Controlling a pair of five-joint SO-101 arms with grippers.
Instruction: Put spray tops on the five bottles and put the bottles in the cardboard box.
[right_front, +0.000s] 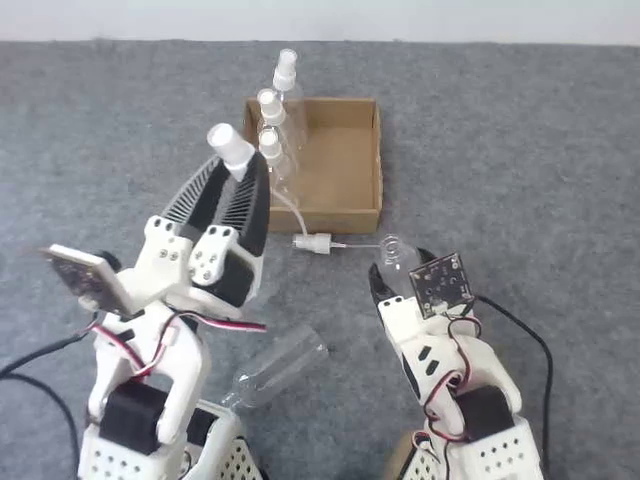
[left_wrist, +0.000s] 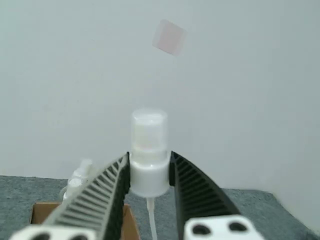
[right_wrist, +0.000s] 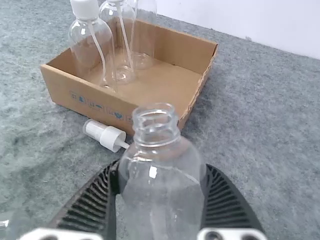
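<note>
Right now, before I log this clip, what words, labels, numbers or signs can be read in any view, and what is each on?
No text can be read in any view.
Box: blue print on its outer wall, too blurred to read.
Open bottle: clear, no label seen.
Loose spray top: no marks seen.

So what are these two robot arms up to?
They are capping spray bottles and boxing them. The left gripper holds a spray top up in the air; the right gripper holds an open bottle near the cardboard box. Three capped bottles stand in the box. A loose spray top and an uncapped bottle lie on the table.
</note>
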